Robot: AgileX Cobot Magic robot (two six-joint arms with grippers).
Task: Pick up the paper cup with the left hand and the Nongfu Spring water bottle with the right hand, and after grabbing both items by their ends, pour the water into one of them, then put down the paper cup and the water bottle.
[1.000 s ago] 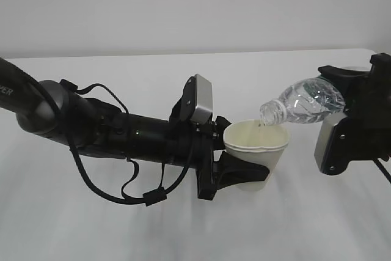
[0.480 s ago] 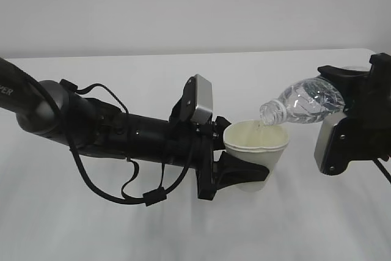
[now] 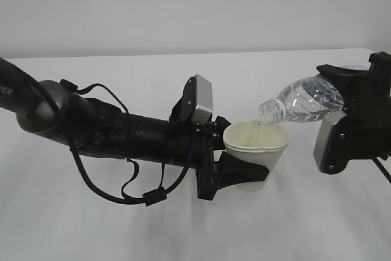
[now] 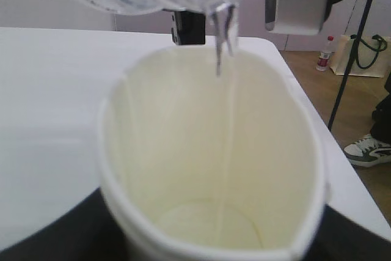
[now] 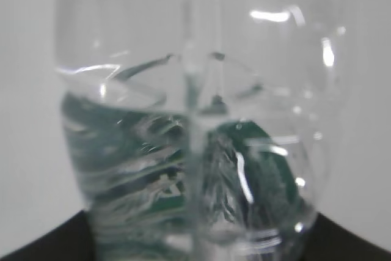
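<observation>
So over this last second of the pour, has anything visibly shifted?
Barely. The Nongfu Spring water bottle in the right hand edged slightly up and left, mouth still over the paper cup. The left hand keeps its hold on the cup; water runs in.

paper cup (image 3: 257, 151): matt white paper, cream inside, smooth rolled rim | Nongfu Spring water bottle (image 3: 302, 102): clear glossy ribbed plastic, bright glints | water (image 4: 219, 47): clear, glassy | left hand (image 3: 235, 166): matt black plastic, satin silver-grey box | right hand (image 3: 354, 99): same finish | table (image 3: 73, 224): smooth matt white
</observation>
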